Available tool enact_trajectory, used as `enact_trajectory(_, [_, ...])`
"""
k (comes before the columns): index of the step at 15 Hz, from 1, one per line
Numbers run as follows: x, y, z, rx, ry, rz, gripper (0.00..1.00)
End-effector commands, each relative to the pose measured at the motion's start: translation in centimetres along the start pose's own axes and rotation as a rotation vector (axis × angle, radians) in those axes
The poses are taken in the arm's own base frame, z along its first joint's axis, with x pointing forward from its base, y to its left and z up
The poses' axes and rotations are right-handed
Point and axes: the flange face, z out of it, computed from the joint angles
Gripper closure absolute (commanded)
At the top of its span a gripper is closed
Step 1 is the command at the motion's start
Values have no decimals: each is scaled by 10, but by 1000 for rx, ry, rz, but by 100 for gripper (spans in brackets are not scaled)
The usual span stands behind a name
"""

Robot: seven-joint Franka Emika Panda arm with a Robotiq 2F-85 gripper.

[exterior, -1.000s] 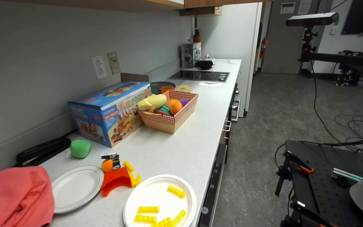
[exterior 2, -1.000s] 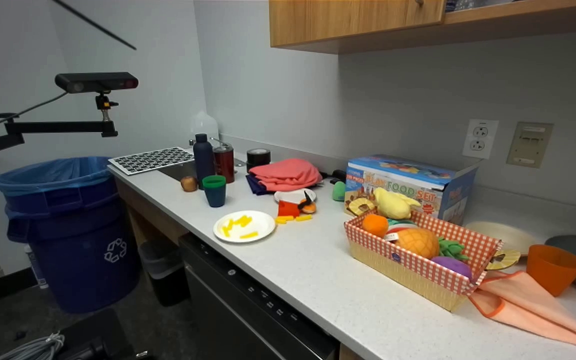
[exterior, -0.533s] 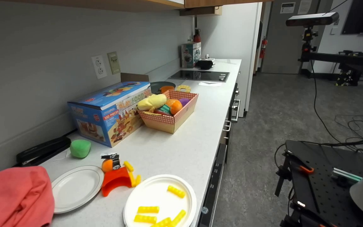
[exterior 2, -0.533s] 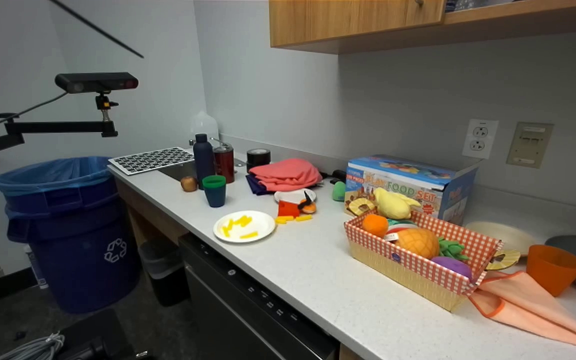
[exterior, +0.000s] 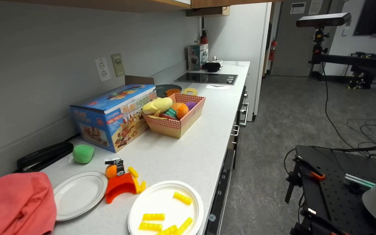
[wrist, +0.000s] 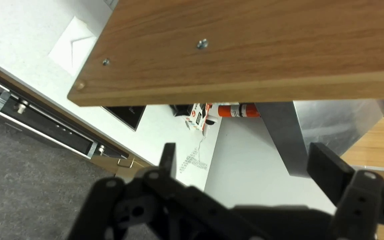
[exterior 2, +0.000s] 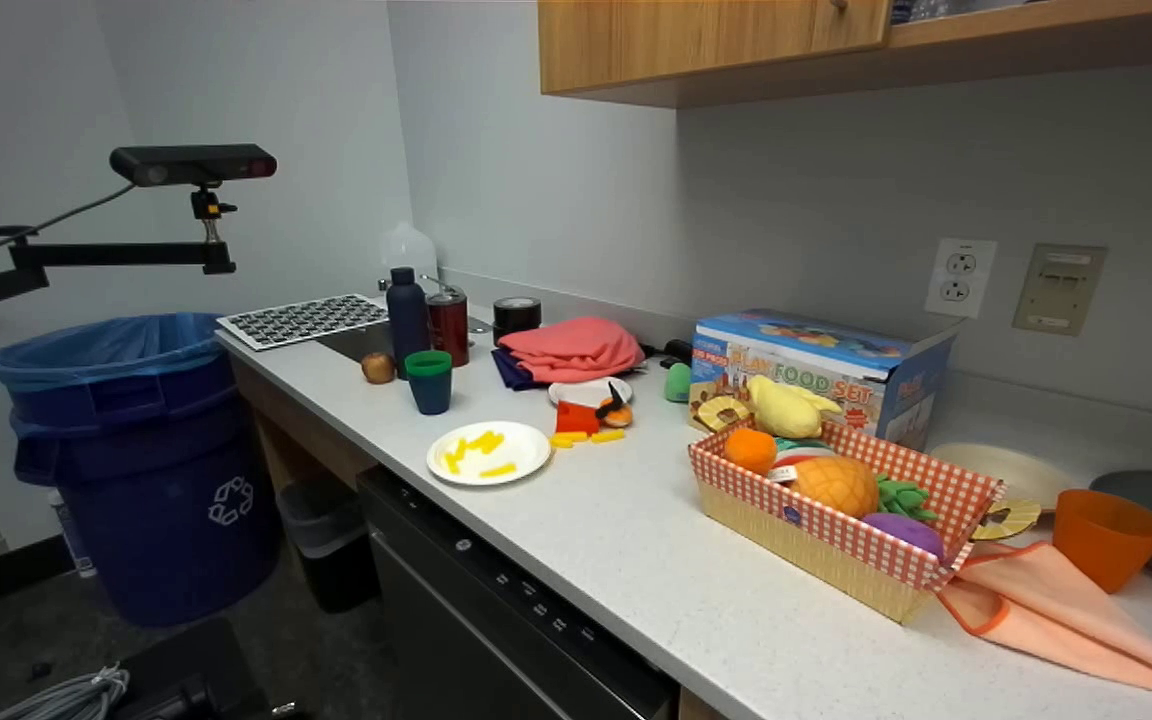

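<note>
My gripper (wrist: 242, 153) shows only in the wrist view. Its two black fingers stand wide apart with nothing between them. The wooden board (wrist: 238, 56) of a cabinet lies closest before it, not visibly touched. In both exterior views a white plate (exterior: 155, 199) holds several yellow sticks (exterior: 182, 198). Beside it are a red holder (exterior: 120, 187) with more yellow sticks, and a small orange piece (exterior: 111, 171) with a black and silver clip. A smaller plate (exterior: 80, 195) lies behind. A gingham-lined basket (exterior 2: 796, 540) holds toy fruit, including a pineapple (exterior 2: 836, 487).
A blue play food box (exterior: 109, 114) stands by the wall. A pink cloth (exterior 2: 576, 348), green-rimmed cup (exterior 2: 430, 385), dark bottle (exterior 2: 406, 320) and red tumbler (exterior 2: 448, 328) stand near the sink. An orange cup (exterior 2: 1101, 540) sits beyond the basket. Cabinets (exterior 2: 716, 50) overhang the counter.
A thin dark strip and a dark shape at the upper left of an exterior view have gone out of view. A thin cable at another view's upper right has mostly gone. Counter objects are unchanged.
</note>
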Motion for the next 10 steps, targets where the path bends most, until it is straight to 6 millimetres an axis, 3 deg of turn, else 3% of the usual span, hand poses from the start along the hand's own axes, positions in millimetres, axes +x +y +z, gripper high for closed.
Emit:
enact_trajectory(1, [-4, -6, 12, -27, -127, -35, 0])
enact_trajectory(4, [-8, -2, 24, -65, -226, -62, 0])
enact_trajectory(10, [-7, 6, 25, -120, -328, -136, 0])
